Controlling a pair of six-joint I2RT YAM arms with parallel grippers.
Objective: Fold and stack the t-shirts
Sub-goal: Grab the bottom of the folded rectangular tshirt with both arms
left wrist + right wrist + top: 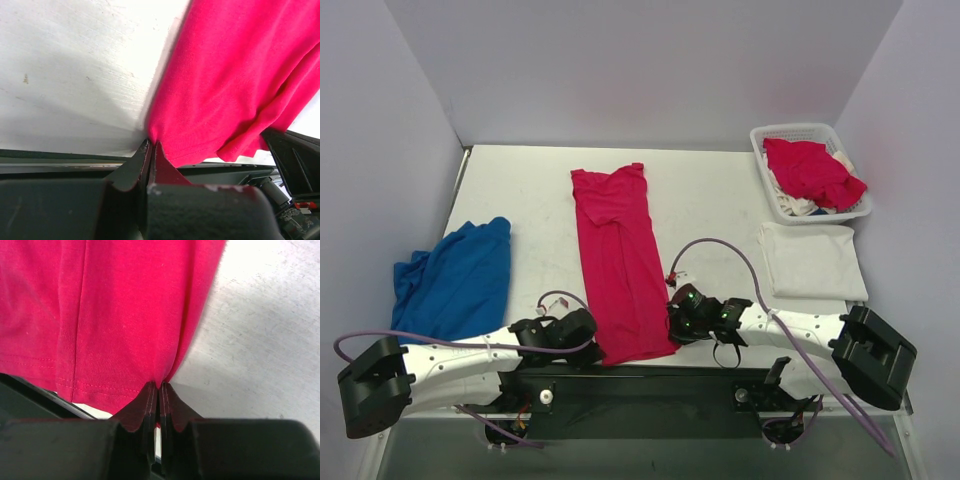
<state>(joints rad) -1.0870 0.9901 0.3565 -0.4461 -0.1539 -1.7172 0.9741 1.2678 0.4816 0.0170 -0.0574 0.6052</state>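
1. White counter (710, 200), scuffed and speckled in the wrist views. Plain pale walls (640, 70) close it in on three sides.
2. Red t-shirt (620, 260) lies mid-counter, folded into a long strip. Collar end far, hem at the near edge.
3. Left gripper (151, 147) is pinched tight on the hem's near-left corner. Right gripper (159, 387) is pinched tight on the near-right corner.
4. Blue cloth (460, 275) lies crumpled at left, apart from the strip. White t-shirt (812, 260) lies folded flat at right. Behind it a lattice basket (765, 140) holds a second red shirt (810, 170).
5. Purple cable (740, 255) arcs between the strip and the white t-shirt.
6. Only the wrist views show the pinches and the hem stitching. Only the top view shows the basket and the blue cloth.
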